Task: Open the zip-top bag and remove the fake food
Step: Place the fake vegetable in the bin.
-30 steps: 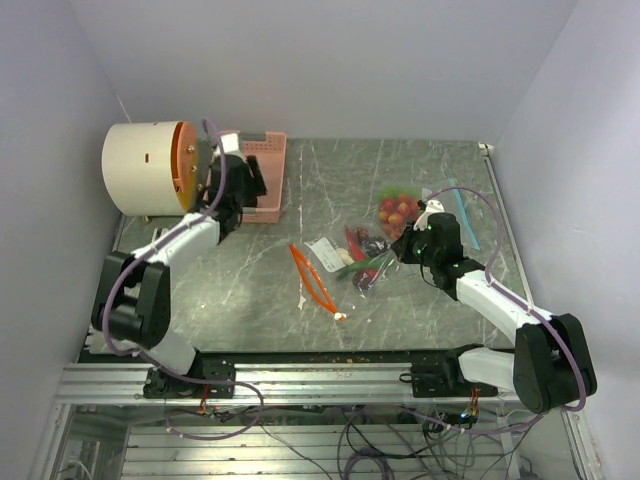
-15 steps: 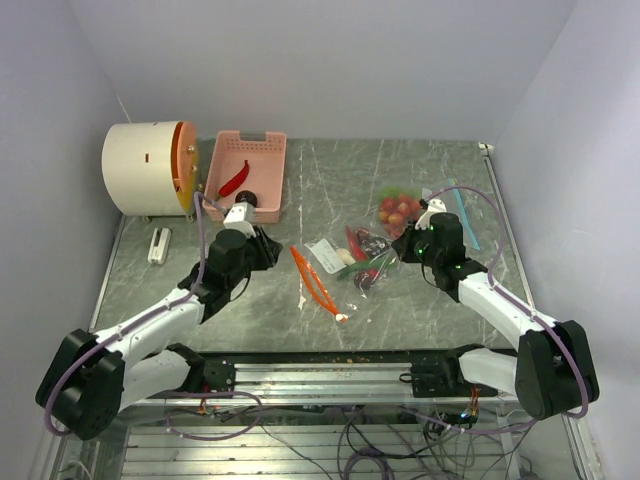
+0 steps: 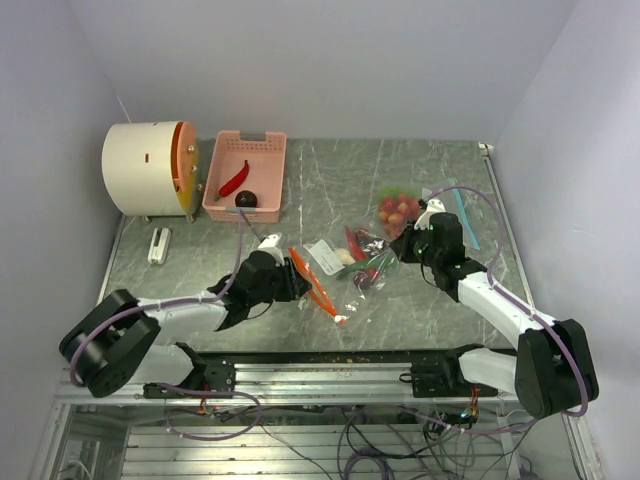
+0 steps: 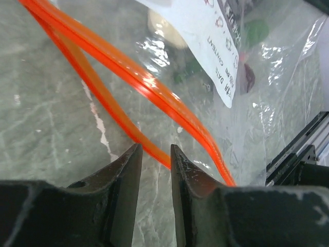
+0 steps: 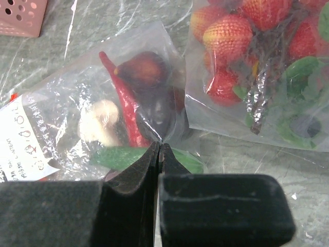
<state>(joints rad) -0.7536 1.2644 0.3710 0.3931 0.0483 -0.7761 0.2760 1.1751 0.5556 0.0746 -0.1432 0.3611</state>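
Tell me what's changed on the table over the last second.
The left gripper swung away from the pink basket toward the near middle; its jaws now stand apart at the orange zip strip. With the arm gone, a red chilli and a dark fruit show in the basket. Unchanged: the right gripper, jaws shut at the zip-top bag, which has not moved.
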